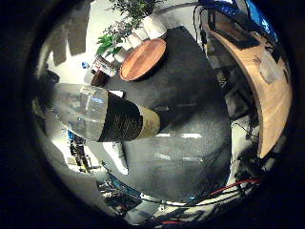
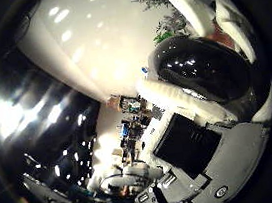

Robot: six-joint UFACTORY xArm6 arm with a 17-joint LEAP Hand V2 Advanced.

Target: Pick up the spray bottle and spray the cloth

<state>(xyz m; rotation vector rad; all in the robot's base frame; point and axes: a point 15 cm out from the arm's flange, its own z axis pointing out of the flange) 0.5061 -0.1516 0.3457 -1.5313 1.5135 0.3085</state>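
The spray bottle (image 1: 100, 113) lies close across the palm in the little finger side palm view. It has a clear body, a black label and a pale band near one end. It hangs in the air above the dark grey tabletop (image 1: 181, 105). In the thumb side palm view my hand's white and black fingers (image 2: 200, 12) curl round a glossy black rounded part (image 2: 197, 68), and a dark shiny surface (image 2: 34, 130) fills the space beside the palm.
A round wooden board lies on the tabletop beside green plants (image 1: 114, 40). A long wooden desk (image 1: 274, 95) with things on it runs along one side. Cluttered equipment (image 2: 130, 132) shows past the fingers.
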